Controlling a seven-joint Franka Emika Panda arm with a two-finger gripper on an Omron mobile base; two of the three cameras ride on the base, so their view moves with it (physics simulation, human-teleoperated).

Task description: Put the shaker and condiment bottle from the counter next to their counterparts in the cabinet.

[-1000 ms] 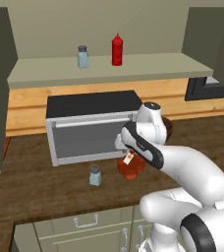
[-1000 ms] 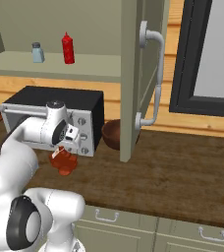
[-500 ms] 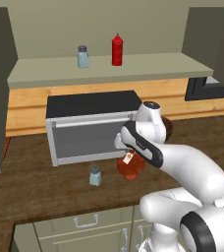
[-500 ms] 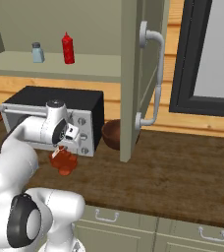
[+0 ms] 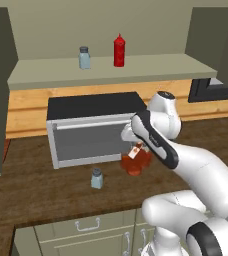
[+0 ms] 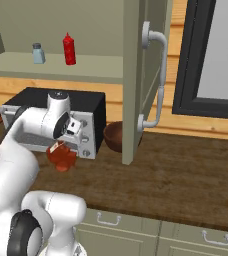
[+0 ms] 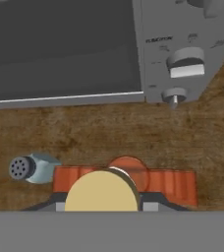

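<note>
Dark brown wood makes up the counter (image 5: 46,195); a grey toaster oven (image 5: 93,131) with a black top sits on it against the tan wooden ledge (image 5: 26,107); pale olive drawers (image 5: 93,231) with metal handles run under the counter's front edge. Above, the cabinet (image 5: 111,70) has a wide pale shelf; a red squeeze bottle (image 5: 119,50) and a small blue shaker twin (image 5: 84,57) stand on it, near each other but apart. Down on the counter, the shaker (image 5: 97,178) with its grey cap stands upright just in front of the oven door; the condiment bottle (image 5: 136,162), reddish-brown and shaped like a leaf, stands near it to the right, in front of the oven's knobs. The white arm bends down over this bottle; the gripper (image 5: 135,145) is clenched around its top, and the small white tag (image 5: 135,150) hangs by the fingers. From the hand view, the tan stopper (image 7: 101,192) sits right between the finger tips; the shaker lies beside the bottle. A brown bowl (image 6: 117,136) rests right of the oven, beside the open cabinet door (image 6: 141,75).
</note>
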